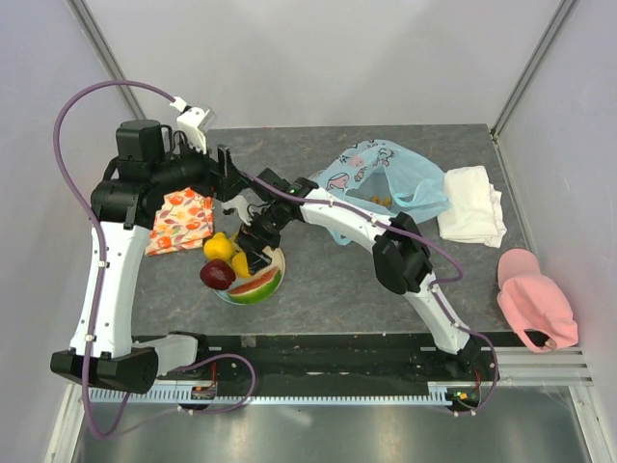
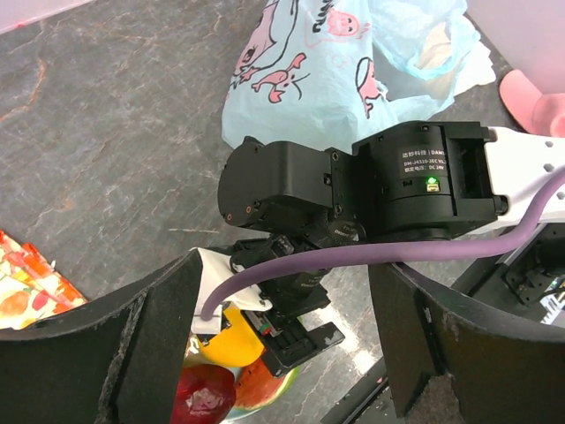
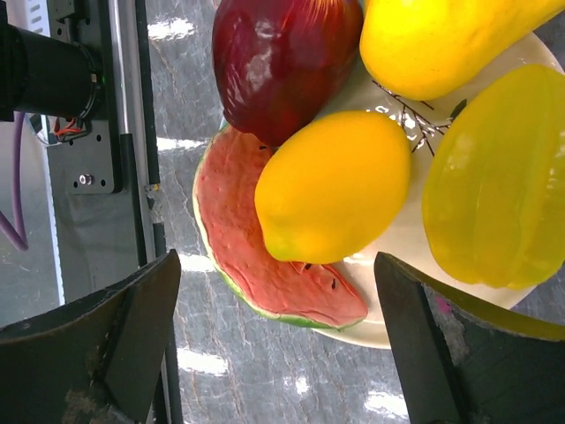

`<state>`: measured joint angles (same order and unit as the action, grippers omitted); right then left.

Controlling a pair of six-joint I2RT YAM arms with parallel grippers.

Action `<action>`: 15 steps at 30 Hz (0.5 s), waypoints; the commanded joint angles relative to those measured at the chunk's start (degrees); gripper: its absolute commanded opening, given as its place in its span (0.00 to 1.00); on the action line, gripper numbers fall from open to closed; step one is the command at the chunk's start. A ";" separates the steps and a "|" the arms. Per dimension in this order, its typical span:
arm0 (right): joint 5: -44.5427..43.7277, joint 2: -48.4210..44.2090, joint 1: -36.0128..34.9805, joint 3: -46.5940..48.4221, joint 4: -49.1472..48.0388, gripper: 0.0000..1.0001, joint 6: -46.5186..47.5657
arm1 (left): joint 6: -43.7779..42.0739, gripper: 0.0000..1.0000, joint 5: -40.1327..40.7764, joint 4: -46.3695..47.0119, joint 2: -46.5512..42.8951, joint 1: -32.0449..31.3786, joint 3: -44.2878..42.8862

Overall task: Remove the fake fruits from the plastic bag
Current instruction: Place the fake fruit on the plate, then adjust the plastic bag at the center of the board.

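The light-blue plastic bag [image 1: 381, 181] with pink print lies at the back right, something orange showing through it; it also shows in the left wrist view [image 2: 309, 79]. A white plate [image 1: 275, 258] holds a lemon [image 3: 334, 185], a dark red apple [image 3: 282, 62], a watermelon slice [image 3: 265, 256], a yellow-green ribbed fruit [image 3: 494, 185] and another yellow fruit [image 3: 441, 40]. My right gripper [image 1: 246, 258] hovers just over the plate, open and empty [image 3: 278, 353]. My left gripper [image 1: 231, 188] is open and empty above the right wrist [image 2: 291, 353].
An orange-red patterned cloth [image 1: 183, 220] lies left of the plate. A white folded towel [image 1: 472, 217] lies right of the bag. A pink cap-like thing [image 1: 535, 299] sits at the right edge. The right arm's forearm [image 1: 347, 217] spans the table's middle.
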<state>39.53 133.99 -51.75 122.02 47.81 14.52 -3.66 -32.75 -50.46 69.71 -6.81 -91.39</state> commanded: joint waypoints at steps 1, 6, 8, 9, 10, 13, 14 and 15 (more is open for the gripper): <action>0.72 -7.24 1.12 2.00 0.26 0.98 -0.90 | 2.52 0.83 -2.23 3.96 0.77 0.48 -0.62; 3.36 -20.07 9.10 -1.77 0.18 0.98 -3.18 | 2.87 0.82 -4.07 4.67 3.76 0.39 -0.10; 4.24 -25.50 14.10 -4.76 0.18 0.98 -3.54 | 2.34 0.82 -6.09 4.84 5.42 -0.04 1.82; 4.33 -27.19 15.78 -5.81 0.26 0.98 -3.45 | 2.34 0.82 -6.36 4.75 5.87 -1.00 2.44; 3.81 -28.86 17.63 -8.17 0.26 0.98 -3.45 | 2.26 0.82 -6.62 4.75 6.31 -1.80 3.06; 3.72 -34.75 25.18 -13.18 0.26 0.98 -3.10 | 1.73 0.83 -7.76 4.75 8.33 -6.27 3.86; 3.71 -37.03 28.86 -14.51 0.26 0.98 -3.19 | 1.47 0.83 -7.59 4.75 8.94 -7.77 3.59; 3.54 -38.18 30.55 -15.92 0.18 0.98 -3.27 | 1.29 0.84 -7.42 4.75 10.60 -10.74 3.42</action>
<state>42.24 100.51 -26.94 111.79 47.05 11.75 -2.79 -37.06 -47.29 77.78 -10.83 -87.81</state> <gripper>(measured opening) 0.982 0.829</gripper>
